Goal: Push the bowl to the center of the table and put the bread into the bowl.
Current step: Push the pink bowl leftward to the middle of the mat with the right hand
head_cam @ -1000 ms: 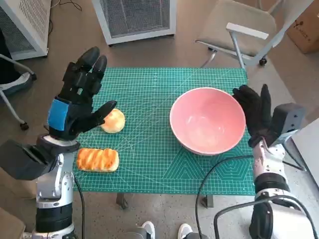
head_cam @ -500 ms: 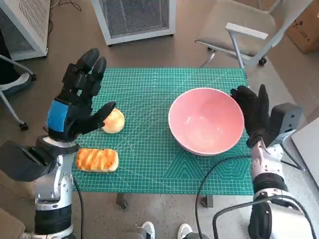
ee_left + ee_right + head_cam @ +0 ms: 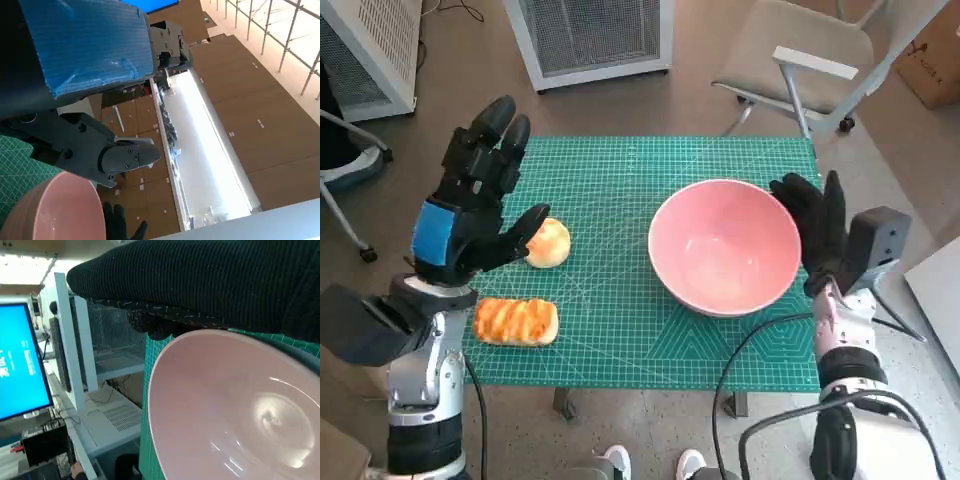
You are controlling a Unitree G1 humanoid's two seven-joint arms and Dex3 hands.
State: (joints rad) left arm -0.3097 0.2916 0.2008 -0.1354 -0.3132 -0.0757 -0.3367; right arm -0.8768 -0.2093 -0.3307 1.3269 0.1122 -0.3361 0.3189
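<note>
Two bread pieces sit at the left of the green cutting mat. Striped loaf lies at the near-left edge, round bun just beyond it. Left hand is raised above the mat's left edge, fingers spread and pointing far, thumb tip reaching toward the bun; well above it, not touching. It holds nothing. In the left wrist view the blue-taped back fills the upper part, black thumb sticks out, fingers apart.

Pink bowl stands upright right of the mat's middle, with nothing inside, well apart from both breads. Right hand in the black glove is flat against the bowl's right wall, fingers extended and slightly apart, not wrapped round the rim. Right wrist view shows the glove over the bowl rim, mat edge beside it.

Beyond the table: white cabinet with a mesh front at far centre, grey chair at far right. Shoes show at the near edge under the table.
</note>
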